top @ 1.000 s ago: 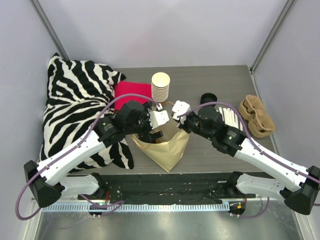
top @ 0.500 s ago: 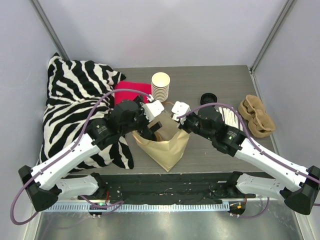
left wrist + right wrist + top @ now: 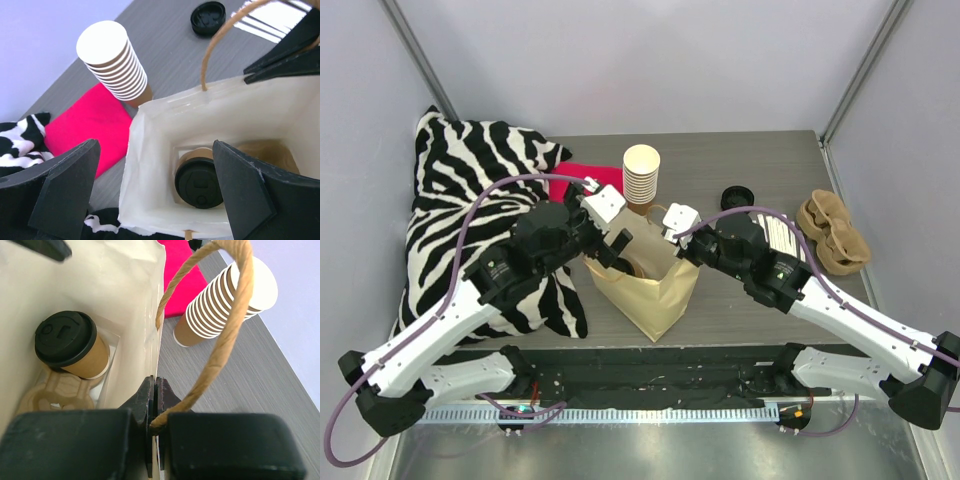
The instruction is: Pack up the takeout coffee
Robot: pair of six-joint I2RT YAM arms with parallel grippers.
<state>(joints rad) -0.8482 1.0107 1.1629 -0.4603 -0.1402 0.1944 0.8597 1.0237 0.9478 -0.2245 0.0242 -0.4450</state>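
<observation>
A: Brown paper bag (image 3: 655, 295): is the takeout coffee (image 3: 199, 181) inside?
B: Yes, tipped on its side, black lid facing left.
A: And the grippers?
B: The left gripper (image 3: 155, 187) hangs over the bag's mouth, fingers spread wide, holding nothing. The right gripper (image 3: 154, 390) is clenched on the bag's twine handle (image 3: 225, 335).

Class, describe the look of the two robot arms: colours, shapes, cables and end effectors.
The left arm and right arm have white links, black joints and a looping purple cable each. The left end effector and right end effector have white bodies and flat black wedge fingers.
</observation>
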